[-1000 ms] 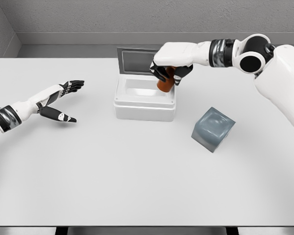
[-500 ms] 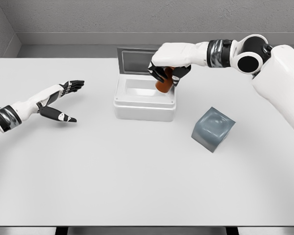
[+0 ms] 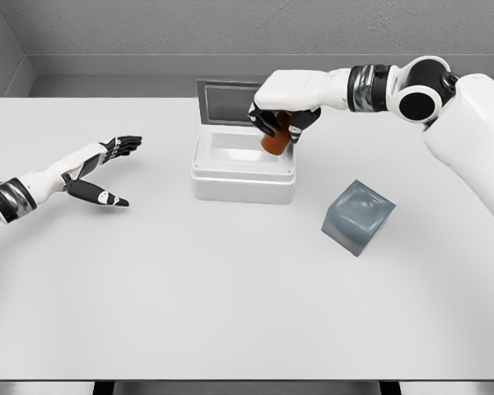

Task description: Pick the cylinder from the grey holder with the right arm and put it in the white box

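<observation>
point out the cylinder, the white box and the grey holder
cylinder point(image 3: 274, 143): head view, orange side below the right hand's fingers
white box point(image 3: 243, 187): head view, front wall
grey holder point(image 3: 359, 217): head view, middle of its facing side

holder point(image 3: 359, 216) right of box point(image 3: 243, 169), nearer the table's point(image 3: 189, 288) front

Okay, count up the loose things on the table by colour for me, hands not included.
White: 1, the white box
Grey: 1, the grey holder
Orange-brown: 1, the cylinder, gripped by the right hand over the box
Total: 3
</observation>
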{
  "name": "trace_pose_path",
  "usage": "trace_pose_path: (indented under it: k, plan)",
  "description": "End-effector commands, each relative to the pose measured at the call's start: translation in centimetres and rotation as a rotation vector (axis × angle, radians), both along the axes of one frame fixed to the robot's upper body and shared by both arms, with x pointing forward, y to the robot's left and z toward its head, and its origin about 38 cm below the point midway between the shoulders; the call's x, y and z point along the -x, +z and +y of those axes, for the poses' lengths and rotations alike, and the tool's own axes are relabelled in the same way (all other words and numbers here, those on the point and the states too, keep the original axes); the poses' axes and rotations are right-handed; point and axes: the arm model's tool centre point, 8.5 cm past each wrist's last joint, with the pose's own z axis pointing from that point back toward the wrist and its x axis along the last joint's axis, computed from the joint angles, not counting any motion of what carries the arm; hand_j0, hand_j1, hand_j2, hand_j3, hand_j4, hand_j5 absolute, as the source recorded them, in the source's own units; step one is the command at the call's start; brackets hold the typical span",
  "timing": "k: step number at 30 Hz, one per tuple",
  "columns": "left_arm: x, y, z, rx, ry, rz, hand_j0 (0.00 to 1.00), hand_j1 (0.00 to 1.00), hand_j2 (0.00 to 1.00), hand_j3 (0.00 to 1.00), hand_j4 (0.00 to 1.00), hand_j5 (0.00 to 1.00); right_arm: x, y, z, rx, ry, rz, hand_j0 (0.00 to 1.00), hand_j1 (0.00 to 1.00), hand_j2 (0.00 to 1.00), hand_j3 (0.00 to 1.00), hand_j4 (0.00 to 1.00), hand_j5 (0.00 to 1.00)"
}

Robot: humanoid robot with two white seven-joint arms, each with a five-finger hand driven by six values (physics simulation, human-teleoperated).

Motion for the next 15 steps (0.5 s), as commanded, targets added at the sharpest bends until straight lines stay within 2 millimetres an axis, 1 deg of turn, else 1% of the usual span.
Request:
trace_pose_path:
  k: [1, 3, 4, 5, 6, 7, 9, 10, 12, 13, 14, 15]
  plan:
    - [0.0, 0.0, -0.1, 0.010, 0.002, -0.001, 1.00, 1.00, 1.00, 1.00, 1.00, 1.00, 0.0, 0.1, 0.0, -0.006, -0.002, 0.002, 0.08, 0.08, 0.08, 0.08, 0.08, 0.08]
    - [0.0, 0.1, -0.1, 0.010, 0.001, -0.002, 1.00, 1.00, 1.00, 1.00, 1.00, 1.00, 0.0, 0.1, 0.1, -0.008, -0.002, 0.001, 0.08, 0.08, 0.08, 0.08, 0.08, 0.08]
    - [0.0, 0.0, -0.1, 0.009, 0.001, 0.000, 1.00, 1.00, 1.00, 1.00, 1.00, 1.00, 0.0, 0.1, 0.1, -0.003, -0.001, -0.001, 0.38, 0.38, 0.38, 0.38, 0.38, 0.38]
    - [0.0, 0.0, -0.1, 0.010, 0.002, -0.001, 1.00, 1.00, 1.00, 1.00, 1.00, 1.00, 0.0, -0.1, 0.2, 0.048, -0.002, -0.034, 0.96, 0.96, 0.96, 0.96, 0.96, 0.96]
    - [0.0, 0.0, -0.1, 0.010, 0.002, -0.001, 1.00, 1.00, 1.00, 1.00, 1.00, 1.00, 0.0, -0.2, 0.3, 0.094, -0.002, -0.067, 1.00, 1.00, 1.00, 1.00, 1.00, 1.00]
    - [0.0, 0.0, -0.1, 0.010, 0.002, -0.001, 1.00, 1.00, 1.00, 1.00, 1.00, 1.00, 0.0, -0.3, 0.4, 0.093, -0.001, -0.065, 1.00, 1.00, 1.00, 1.00, 1.00, 1.00]
    - [0.0, 0.0, -0.1, 0.010, 0.002, -0.001, 1.00, 1.00, 1.00, 1.00, 1.00, 1.00, 0.4, 0.2, 1.0, 0.088, 0.020, -0.080, 1.00, 1.00, 1.00, 1.00, 1.00, 1.00]
    - [0.0, 0.0, -0.1, 0.010, 0.002, -0.001, 1.00, 1.00, 1.00, 1.00, 1.00, 1.00, 0.4, 0.4, 1.0, 0.085, 0.021, -0.083, 1.00, 1.00, 1.00, 1.00, 1.00, 1.00]
    - [-0.1, 0.0, -0.2, 0.011, 0.000, -0.002, 1.00, 1.00, 1.00, 1.00, 1.00, 1.00, 0.6, 1.1, 1.5, 0.076, 0.036, -0.102, 1.00, 1.00, 1.00, 1.00, 1.00, 1.00]
    - [-0.1, 0.0, -0.2, 0.011, 0.000, -0.002, 1.00, 1.00, 1.00, 1.00, 1.00, 1.00, 0.9, 2.0, 1.2, 0.065, 0.041, -0.126, 1.00, 1.00, 1.00, 1.00, 1.00, 1.00]
    - [-0.1, 0.0, -0.2, 0.011, 0.000, -0.002, 1.00, 1.00, 1.00, 1.00, 1.00, 1.00, 0.9, 3.4, 0.2, 0.029, 0.021, -0.151, 1.00, 1.00, 1.00, 1.00, 1.00, 1.00]
    - [-0.1, 0.1, -0.2, 0.011, -0.001, -0.003, 1.00, 1.00, 1.00, 1.00, 1.00, 1.00, 0.5, 4.5, -1.8, 0.005, -0.024, -0.168, 1.00, 1.00, 1.00, 1.00, 1.00, 1.00]
